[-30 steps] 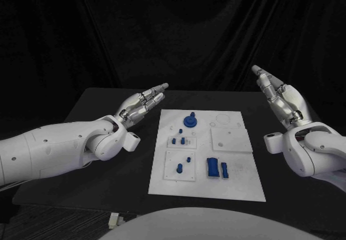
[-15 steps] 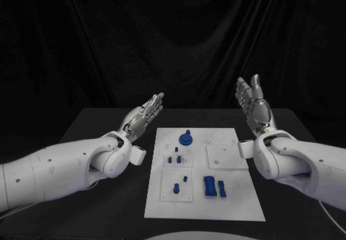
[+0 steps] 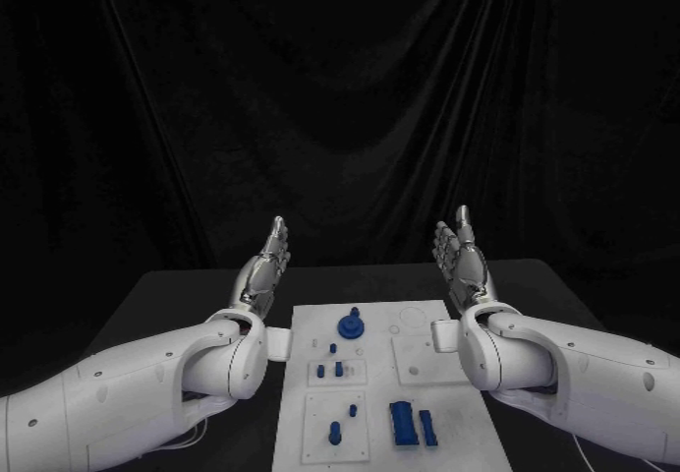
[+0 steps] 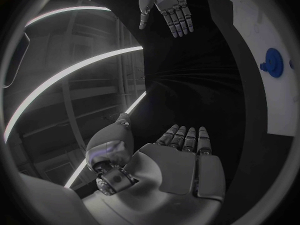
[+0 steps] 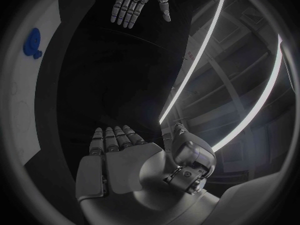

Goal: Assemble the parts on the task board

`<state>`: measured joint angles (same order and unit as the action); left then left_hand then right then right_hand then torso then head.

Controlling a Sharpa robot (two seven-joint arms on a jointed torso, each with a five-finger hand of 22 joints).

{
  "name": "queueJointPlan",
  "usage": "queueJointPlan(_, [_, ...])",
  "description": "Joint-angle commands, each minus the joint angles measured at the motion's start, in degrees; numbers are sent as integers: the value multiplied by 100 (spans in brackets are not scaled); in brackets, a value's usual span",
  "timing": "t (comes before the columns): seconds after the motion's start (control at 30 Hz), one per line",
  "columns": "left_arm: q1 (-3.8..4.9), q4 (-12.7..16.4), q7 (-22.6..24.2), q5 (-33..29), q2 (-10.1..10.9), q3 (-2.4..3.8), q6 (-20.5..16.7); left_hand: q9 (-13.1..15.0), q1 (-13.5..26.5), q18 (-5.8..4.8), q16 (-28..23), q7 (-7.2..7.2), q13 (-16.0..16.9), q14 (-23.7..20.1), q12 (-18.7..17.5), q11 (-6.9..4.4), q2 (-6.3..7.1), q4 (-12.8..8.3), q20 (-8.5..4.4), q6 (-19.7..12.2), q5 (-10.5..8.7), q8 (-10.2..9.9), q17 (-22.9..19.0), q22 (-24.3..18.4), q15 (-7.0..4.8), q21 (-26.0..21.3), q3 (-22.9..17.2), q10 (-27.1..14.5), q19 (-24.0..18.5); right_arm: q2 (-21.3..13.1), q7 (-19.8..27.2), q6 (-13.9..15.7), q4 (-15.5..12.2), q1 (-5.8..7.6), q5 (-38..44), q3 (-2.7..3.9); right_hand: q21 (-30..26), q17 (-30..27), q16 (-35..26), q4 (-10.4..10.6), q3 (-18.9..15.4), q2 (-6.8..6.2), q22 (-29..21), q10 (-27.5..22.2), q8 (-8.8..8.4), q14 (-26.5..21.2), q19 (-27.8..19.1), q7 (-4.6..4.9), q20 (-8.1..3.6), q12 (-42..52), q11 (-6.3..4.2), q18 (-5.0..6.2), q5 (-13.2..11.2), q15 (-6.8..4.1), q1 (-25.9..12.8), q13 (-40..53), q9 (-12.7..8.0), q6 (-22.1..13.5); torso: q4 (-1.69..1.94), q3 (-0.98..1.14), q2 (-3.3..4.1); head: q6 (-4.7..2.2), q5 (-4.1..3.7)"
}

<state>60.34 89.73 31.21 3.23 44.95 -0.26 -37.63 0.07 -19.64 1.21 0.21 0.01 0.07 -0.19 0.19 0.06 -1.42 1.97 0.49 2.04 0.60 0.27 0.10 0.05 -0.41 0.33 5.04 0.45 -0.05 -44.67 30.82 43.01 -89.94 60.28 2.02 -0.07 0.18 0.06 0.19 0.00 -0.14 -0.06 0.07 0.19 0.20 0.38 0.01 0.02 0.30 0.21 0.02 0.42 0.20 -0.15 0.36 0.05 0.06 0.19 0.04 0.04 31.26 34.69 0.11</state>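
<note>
Both hands are up off the desk with nothing in them: the left hand (image 3: 265, 267) and the right hand (image 3: 462, 259) each stand upright, fingers straight and lying side by side, palms turned in toward each other across the task board (image 3: 430, 393). The left wrist view backs this up, with flat fingers (image 4: 187, 137) laid out in a row and the thumb off to the side, and the right hand (image 4: 165, 5) hanging open across from it; same deal from the other wrist, where the left hand (image 5: 134, 0) shows flat and bare. The board lies flat on the black desk (image 3: 170, 300) between the two arms, well below the fingertips. Its near end is cut off by the bottom of the head view, and the right wrist covers part of its right edge. On it, a round blue part with a peg (image 3: 350, 324) stands near the far end, a few small blue pegs (image 3: 329, 371) stand in a square plate in the middle of the left column, two more pegs (image 3: 340, 429) stand in the plate nearer the robot, and two longer blue blocks (image 3: 413, 425) lie side by side to the right of those. The right-column square plate (image 3: 425, 356) looks plain white; whether it has holes or recesses is too faint to tell.
</note>
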Motion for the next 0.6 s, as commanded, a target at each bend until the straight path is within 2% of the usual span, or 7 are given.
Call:
queueJointPlan(0.03, [-18, 22, -141, -322, -25, 25, -647, -7, 625, -121, -21, -1, -7, 19, -19, -6, 142, -197, -49, -204, -60, -27, -10, -5, 41, -33, -504, -45, 5, -2, -102, 111, -1, -12, -202, 7, -18, -6, -19, 0, 14, 6, -7, -19, -20, -38, -1, -2, -30, -21, -2, -42, -20, 15, -36, -5, -6, -19, -4, -4, -8, -31, -11])
queueJointPlan(0.6, [-18, 22, -141, -323, -26, 26, -649, -7, 1287, -121, -21, -1, -7, 19, -19, -6, 142, -197, -49, -204, -60, -27, -10, -5, 41, -33, -504, -45, 5, -2, -102, 111, -1, -12, -202, 7, -18, -6, -19, 0, 14, 6, -7, -19, -20, -38, -1, -2, -30, -21, -2, -42, -20, 15, -36, -5, -6, -19, -4, -4, -8, -31, -11])
